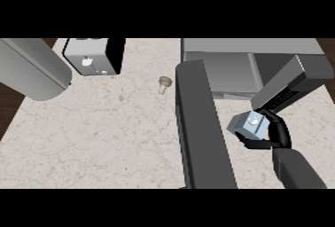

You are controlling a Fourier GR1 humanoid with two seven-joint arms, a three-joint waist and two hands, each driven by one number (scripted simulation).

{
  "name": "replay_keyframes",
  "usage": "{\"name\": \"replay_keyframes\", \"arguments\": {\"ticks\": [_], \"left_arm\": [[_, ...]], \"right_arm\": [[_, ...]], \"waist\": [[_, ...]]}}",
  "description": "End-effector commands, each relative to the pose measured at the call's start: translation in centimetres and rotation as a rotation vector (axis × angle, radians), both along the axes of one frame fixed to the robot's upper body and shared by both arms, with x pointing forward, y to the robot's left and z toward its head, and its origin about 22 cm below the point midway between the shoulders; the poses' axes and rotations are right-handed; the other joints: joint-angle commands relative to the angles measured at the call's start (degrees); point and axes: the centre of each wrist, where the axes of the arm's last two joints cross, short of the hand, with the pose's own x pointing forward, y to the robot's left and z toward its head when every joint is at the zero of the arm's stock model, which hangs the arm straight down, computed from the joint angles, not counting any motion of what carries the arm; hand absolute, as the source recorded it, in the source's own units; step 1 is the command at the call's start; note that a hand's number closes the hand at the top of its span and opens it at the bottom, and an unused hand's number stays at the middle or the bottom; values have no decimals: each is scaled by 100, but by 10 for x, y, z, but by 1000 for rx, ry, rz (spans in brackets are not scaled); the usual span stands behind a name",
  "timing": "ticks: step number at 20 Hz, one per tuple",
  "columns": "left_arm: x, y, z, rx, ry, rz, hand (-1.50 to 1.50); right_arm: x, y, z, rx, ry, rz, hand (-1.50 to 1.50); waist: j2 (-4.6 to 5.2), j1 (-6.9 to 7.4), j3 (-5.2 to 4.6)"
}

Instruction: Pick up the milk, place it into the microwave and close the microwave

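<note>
The milk carton (248, 124), small and pale blue-white, is held above the counter, with my right hand (277, 134) shut on it and black fingers curled round its right and lower sides. It hangs just in front of the microwave (222, 49), below its grey open cavity (229, 75) and to the right of the door. The dark microwave door (203, 128) stands swung wide open, reaching toward the view's lower edge. My left hand does not show.
A white and black toaster-like appliance (95, 56) stands at the back left. A large grey rounded shape (29, 68) fills the upper left corner. A small tan cone-shaped object (163, 84) lies on the marbled counter (98, 137) left of the door.
</note>
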Motion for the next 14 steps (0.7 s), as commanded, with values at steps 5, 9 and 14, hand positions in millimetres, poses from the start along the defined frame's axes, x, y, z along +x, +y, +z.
{"name": "replay_keyframes", "arguments": {"ticks": [5, 9, 14], "left_arm": [[-13, 12, -6, -12, -3, 15, -150], [-7, 10, -12, -7, 29, 21, -150], [-27, 29, -4, 2, 32, 41, -150]], "right_arm": [[-12, 8, -12, 129, -67, 210, 150], [1, 31, -2, 161, -63, 304, 150], [31, 60, 38, 90, -113, 274, 150]], "waist": [[-23, -20, -3], [-71, -163, -19], [-94, -184, -24]]}}
